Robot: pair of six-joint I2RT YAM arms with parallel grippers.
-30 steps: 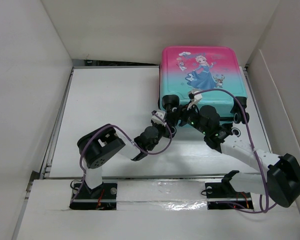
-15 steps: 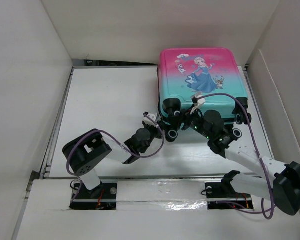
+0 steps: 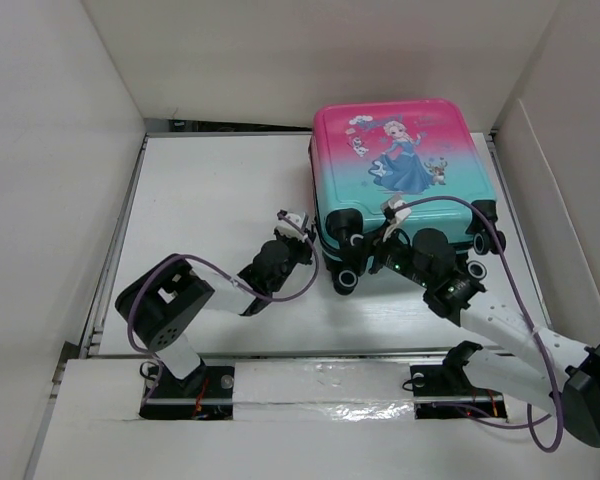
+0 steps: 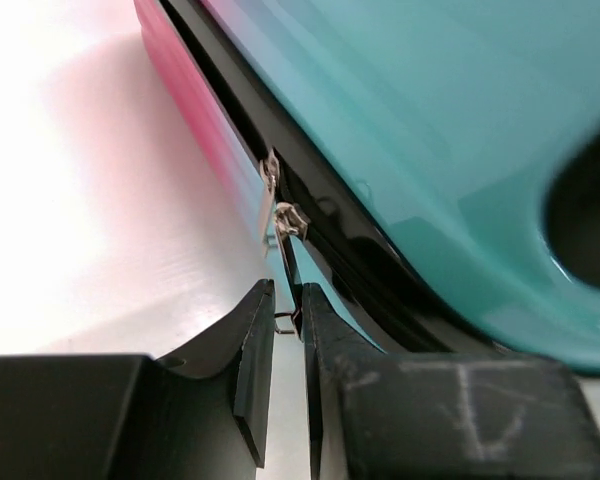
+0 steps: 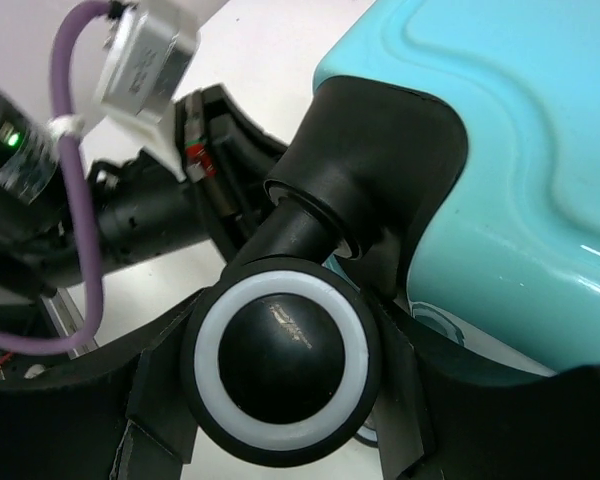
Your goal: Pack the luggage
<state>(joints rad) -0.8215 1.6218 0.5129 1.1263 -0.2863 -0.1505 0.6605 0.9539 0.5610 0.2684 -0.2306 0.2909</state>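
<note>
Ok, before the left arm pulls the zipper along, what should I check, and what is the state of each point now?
1. Left end effector pinches the zipper pull: ok, fingers nearly shut on the tab.
2. Right end effector holds a wheel: ok, one finger at each side.
3. Luggage lies printed side up on the table: ok.
4. How much zipper remains open: cannot tell.
5. Purple cable clear of the luggage: not ok, it arcs over the near edge and may snag.
</note>
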